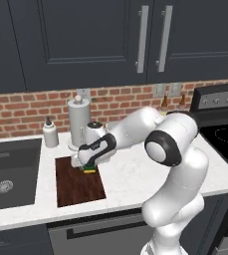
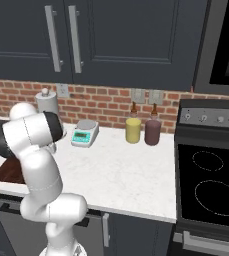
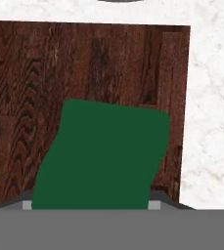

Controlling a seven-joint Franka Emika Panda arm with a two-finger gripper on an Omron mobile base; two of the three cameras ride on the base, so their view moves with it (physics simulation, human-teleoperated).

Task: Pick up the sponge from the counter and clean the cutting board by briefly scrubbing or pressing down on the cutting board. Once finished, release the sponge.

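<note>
Sponge (image 1: 89,169) sits pinched in our pincer (image 1: 87,166) over the cutting board's (image 1: 78,186) one o'clock corner on the desk (image 1: 150,174). We judge scrubbing underway; next, press down, then release.

The cutting board (image 1: 79,183) lies on the counter (image 1: 150,174) just right of the sink (image 1: 11,172), and the sponge (image 1: 89,169) sits on the board's far right corner under the gripper (image 1: 85,167). Behind the board stand a soap bottle (image 1: 50,132) and a paper towel roll (image 1: 78,121) against the brick wall. Farther right, a kitchen scale (image 2: 84,133) and two canisters (image 2: 133,130) sit on the counter left of the stove (image 2: 211,185).
</note>
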